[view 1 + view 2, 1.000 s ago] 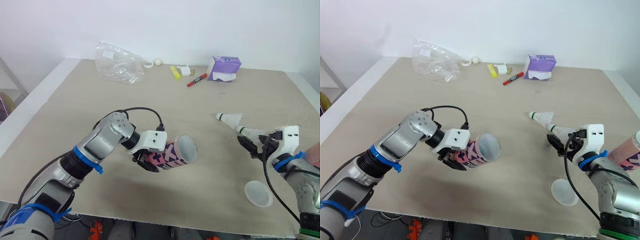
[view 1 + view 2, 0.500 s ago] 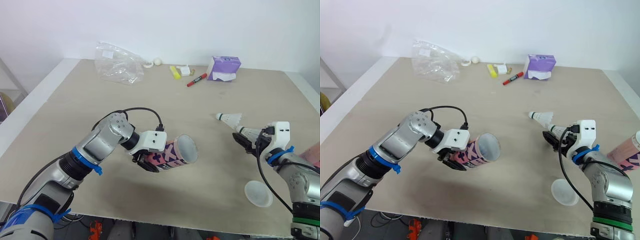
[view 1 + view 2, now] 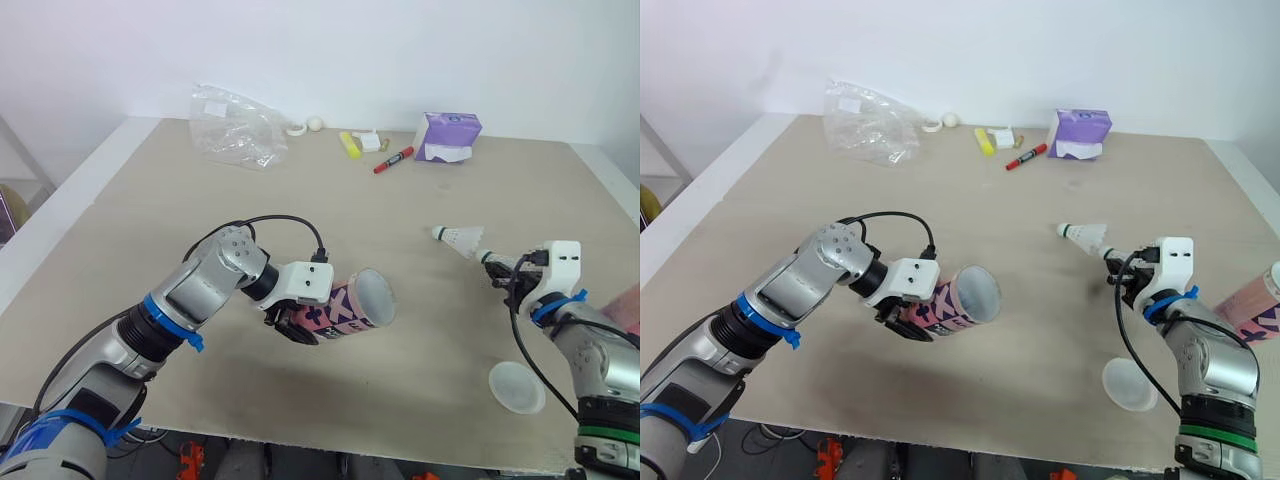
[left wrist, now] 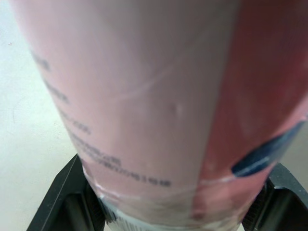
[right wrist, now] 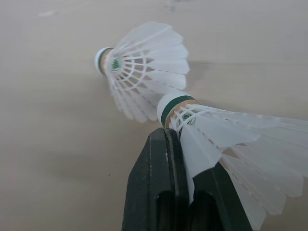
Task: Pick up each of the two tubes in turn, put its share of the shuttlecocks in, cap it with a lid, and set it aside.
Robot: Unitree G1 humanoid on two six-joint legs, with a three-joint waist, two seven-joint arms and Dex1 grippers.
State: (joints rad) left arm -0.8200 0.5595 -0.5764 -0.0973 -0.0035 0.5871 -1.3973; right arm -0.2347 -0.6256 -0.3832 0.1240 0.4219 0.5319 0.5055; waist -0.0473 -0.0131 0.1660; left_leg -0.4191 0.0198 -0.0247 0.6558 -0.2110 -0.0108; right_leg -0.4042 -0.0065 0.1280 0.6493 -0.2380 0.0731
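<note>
Underneath it all, a pale counter. At centre, the tube: clamped near its closed end in the left tool, held off the counter and tilted, open mouth raised and turned rightward. Second tube well to the right of that mouth, at the counter's edge and partly cut off. Lid flat on the counter, right of the tube's mouth and nearer the robot. Right tool also well right of the mouth, pinched tight on the feather skirt of a shuttlecock just behind the cork, cork end on the side toward the tube. Low over the counter or resting on it, cannot tell which. Loose shuttlecock on the counter just beyond the pinched one, touching it or nearly so.

Risks, as judged from here:
- **Thin pinch on feathers rather than cork:** likely to twist or slip during the carry, or to crush the skirt.
- **Closeness of the loose shuttlecock:** easy to snag, drag along or flick farther from the tube on lifting.
- **Wide gap to the mouth:** plenty of room for misalignment, with the cork catching the rim instead of entering.
- **Tilted tube:** once in, could slide back out unless kept mouth-up.
- **Lid near the front edge:** could get swept off by a low pass of the right arm.
</note>
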